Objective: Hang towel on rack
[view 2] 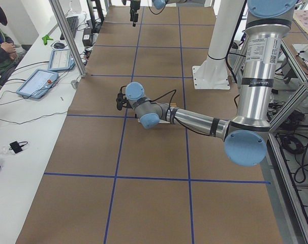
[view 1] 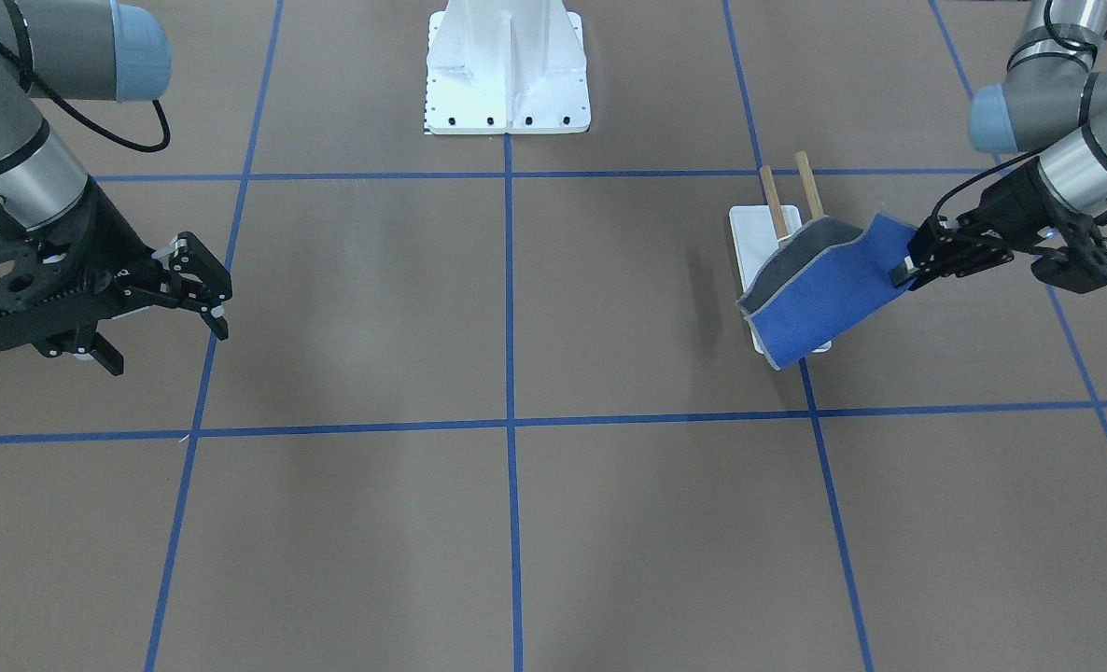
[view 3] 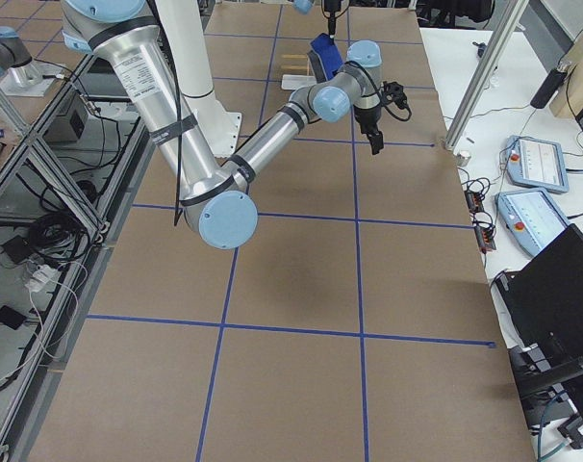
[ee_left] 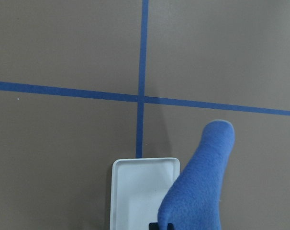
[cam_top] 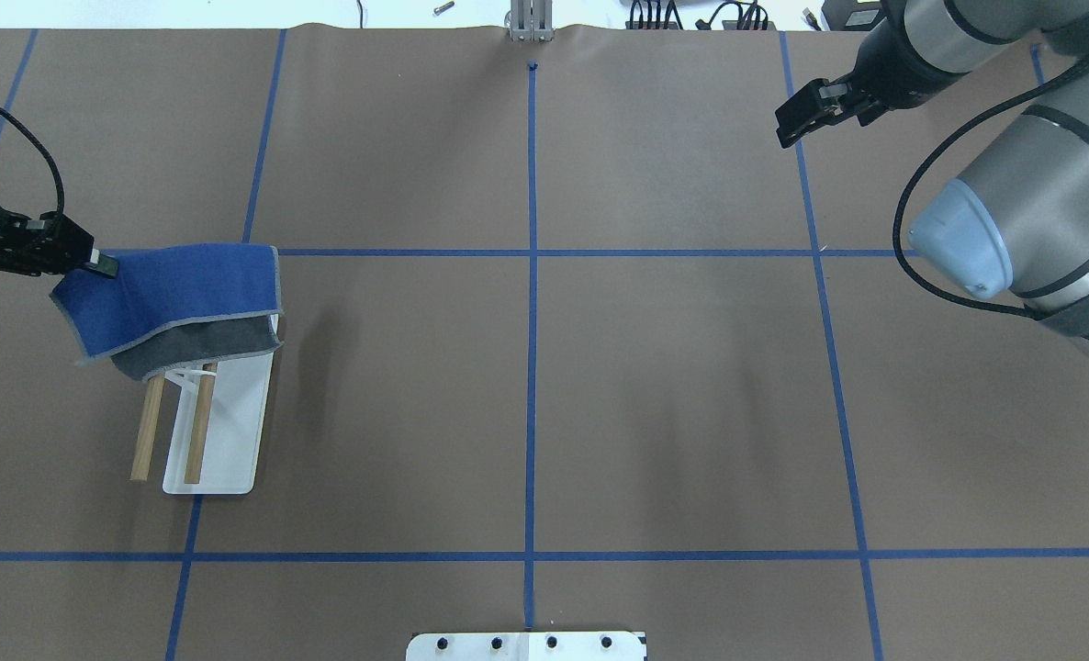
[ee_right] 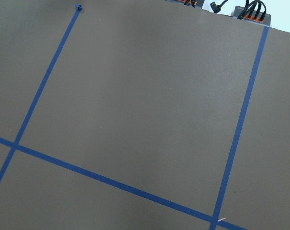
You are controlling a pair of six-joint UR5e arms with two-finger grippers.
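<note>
Now: left gripper [view 1: 903, 271] clamped on edge of blue-and-grey rectangular cloth towel [view 1: 819, 294]. Towel runs straight out from fingertips, long axis crosswise over twin wooden dowels [cam_top: 200, 422] of white-based rack [cam_top: 232, 445]. Right gripper [view 1: 171, 347], fingers spread, well apart.

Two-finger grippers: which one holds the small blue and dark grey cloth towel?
The left gripper, shut on an edge of the towel over the white rack with wooden dowels; the right gripper hangs open and empty.
</note>
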